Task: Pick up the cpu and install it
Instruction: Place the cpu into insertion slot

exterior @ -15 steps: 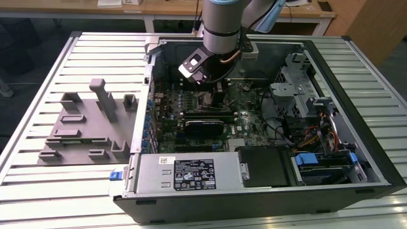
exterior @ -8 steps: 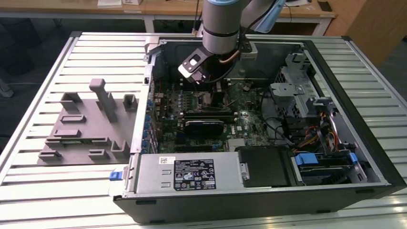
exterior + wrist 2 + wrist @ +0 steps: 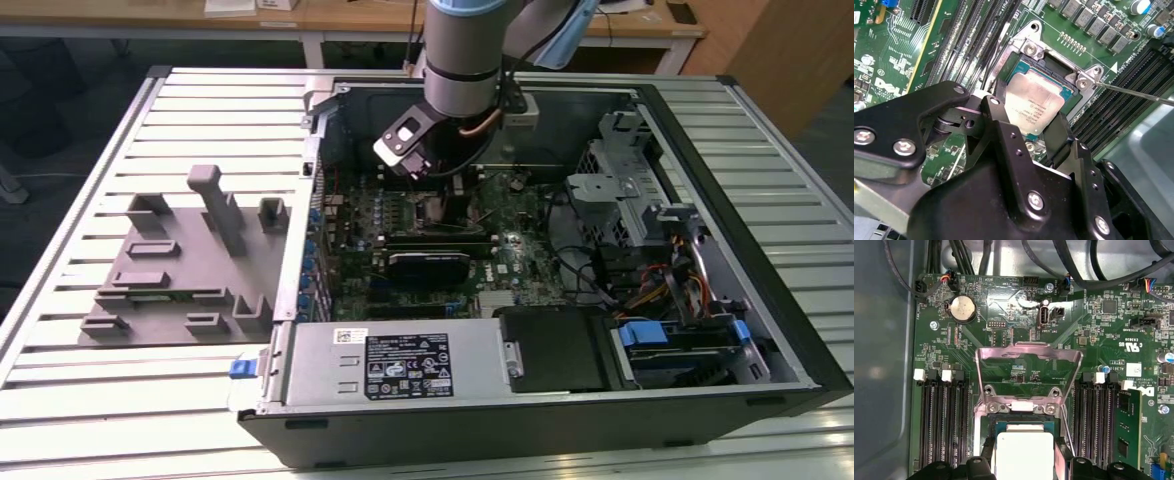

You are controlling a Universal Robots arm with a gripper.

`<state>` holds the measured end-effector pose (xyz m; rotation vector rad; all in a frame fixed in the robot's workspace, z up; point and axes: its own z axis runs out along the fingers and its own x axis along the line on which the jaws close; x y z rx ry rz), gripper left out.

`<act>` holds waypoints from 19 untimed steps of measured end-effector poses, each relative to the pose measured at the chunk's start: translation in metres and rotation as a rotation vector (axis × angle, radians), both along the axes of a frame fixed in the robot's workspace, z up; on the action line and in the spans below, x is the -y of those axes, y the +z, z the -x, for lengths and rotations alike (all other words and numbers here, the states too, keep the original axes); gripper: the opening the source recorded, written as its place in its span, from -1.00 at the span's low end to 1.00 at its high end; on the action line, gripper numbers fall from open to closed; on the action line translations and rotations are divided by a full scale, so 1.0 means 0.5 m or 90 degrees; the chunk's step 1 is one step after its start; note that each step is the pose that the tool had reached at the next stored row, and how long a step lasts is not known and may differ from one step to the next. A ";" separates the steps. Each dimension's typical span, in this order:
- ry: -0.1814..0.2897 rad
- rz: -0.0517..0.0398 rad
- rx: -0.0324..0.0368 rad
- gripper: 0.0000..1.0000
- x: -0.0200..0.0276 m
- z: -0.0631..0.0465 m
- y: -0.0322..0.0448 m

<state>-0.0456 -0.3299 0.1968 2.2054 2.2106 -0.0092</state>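
In the exterior view, a grey plastic block (image 3: 187, 270) sits on the table (image 3: 80, 400) at that view's left. To its right lies the open computer case (image 3: 534, 430), and the arm reaches down into it. The gripper (image 3: 1029, 125) is narrow. It has one finger (image 3: 1001, 127) on each side of the cpu (image 3: 1036, 97) and looks to be holding it. The cpu lies flat, right between the fingers and right over the open socket (image 3: 1030, 48). The metal socket lid (image 3: 1029, 352) is swung up and clear of it.

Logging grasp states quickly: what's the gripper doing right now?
Gripper: closed on the small flat square silvery-grey cpu, at the metal socket frame.
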 end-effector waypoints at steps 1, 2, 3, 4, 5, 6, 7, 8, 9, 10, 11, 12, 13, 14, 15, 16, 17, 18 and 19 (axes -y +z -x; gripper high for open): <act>0.000 0.0000 0.0000 0.08 0.0000 0.000 -0.001; 0.000 0.0001 -0.0001 0.08 0.0001 0.000 -0.001; 0.000 0.0001 -0.0001 0.08 0.0001 0.000 -0.001; 0.000 0.0002 -0.0001 0.08 0.0001 0.000 -0.001; 0.000 -0.0001 0.0000 0.08 0.0000 0.000 -0.002; 0.000 -0.0002 0.0001 0.08 -0.0001 0.000 -0.003; 0.000 -0.0002 0.0001 0.08 -0.0001 0.000 -0.003; 0.000 0.0000 0.0000 0.08 0.0000 0.000 -0.004; 0.000 0.0000 0.0000 0.08 0.0000 0.000 -0.004; 0.000 0.0000 0.0000 0.08 0.0000 0.000 -0.005; 0.000 -0.0001 0.0000 0.08 0.0000 0.000 -0.005; 0.000 -0.0001 0.0000 0.08 -0.0001 0.000 -0.006; 0.000 -0.0001 0.0000 0.08 0.0000 0.000 -0.007; 0.000 0.0000 -0.0001 0.08 0.0000 0.000 -0.007; 0.000 0.0000 -0.0001 0.08 0.0000 0.000 -0.007; 0.000 0.0001 -0.0001 0.08 0.0001 0.000 -0.007; 0.000 0.0001 -0.0001 0.08 0.0000 0.000 -0.007; 0.000 0.0000 0.0000 0.08 0.0000 0.000 -0.007; 0.000 0.0000 0.0000 0.08 0.0000 0.000 -0.007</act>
